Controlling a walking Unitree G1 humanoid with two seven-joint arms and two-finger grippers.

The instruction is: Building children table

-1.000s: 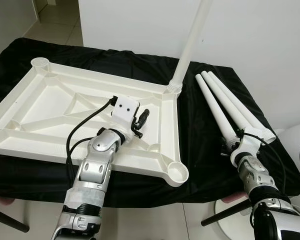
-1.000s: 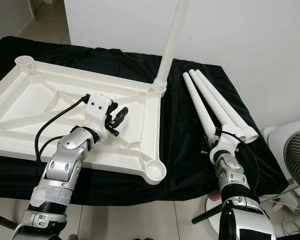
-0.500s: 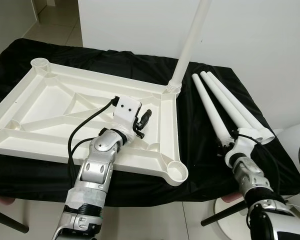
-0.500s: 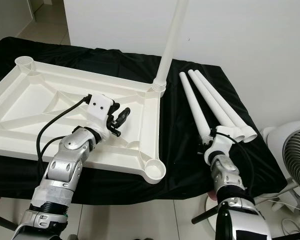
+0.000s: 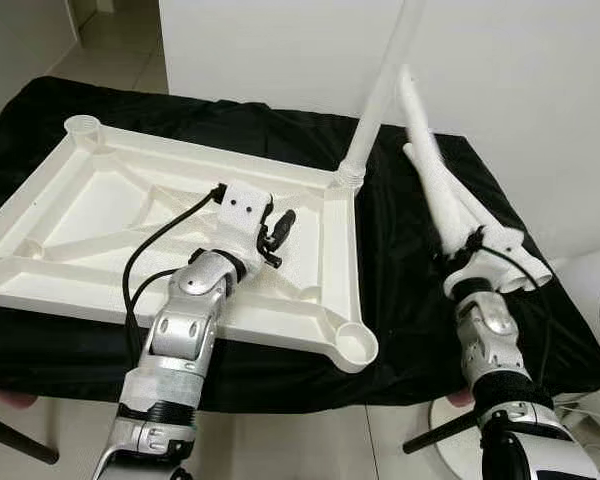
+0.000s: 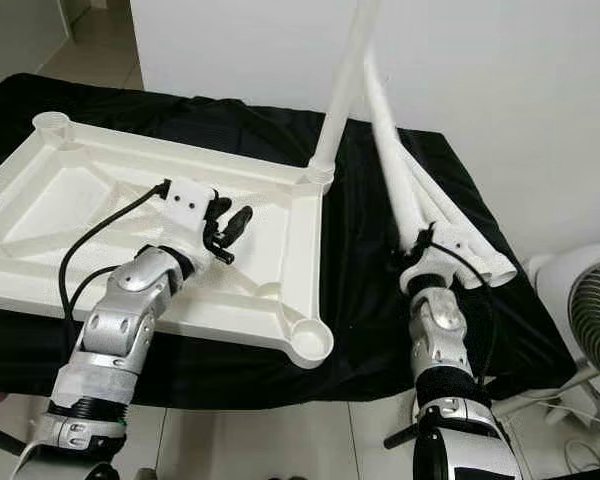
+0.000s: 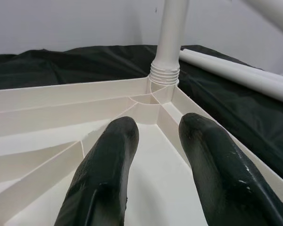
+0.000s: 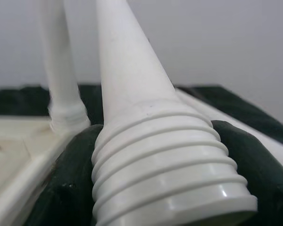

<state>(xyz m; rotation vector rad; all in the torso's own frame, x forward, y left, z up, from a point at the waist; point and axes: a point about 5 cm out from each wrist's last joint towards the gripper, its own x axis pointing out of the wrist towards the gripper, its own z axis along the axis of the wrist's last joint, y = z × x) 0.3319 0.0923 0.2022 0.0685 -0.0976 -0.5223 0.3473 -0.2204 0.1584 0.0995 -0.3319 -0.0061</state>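
So far one leg is screwed into the tabletop's far right corner; another leg is pinched by the right gripper, three sockets unfilled; left gripper spread.

You worked in a home room: pale tiled floor, plain white wall, a standing fan beside the black-draped table's right edge.

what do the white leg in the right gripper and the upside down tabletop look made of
Leg in the right gripper: looks like moulded plastic, smooth semi-gloss, with moulded screw threads at its end. Tabletop: likely the same white plastic, matte sheen, thin ribs and round corner sockets.
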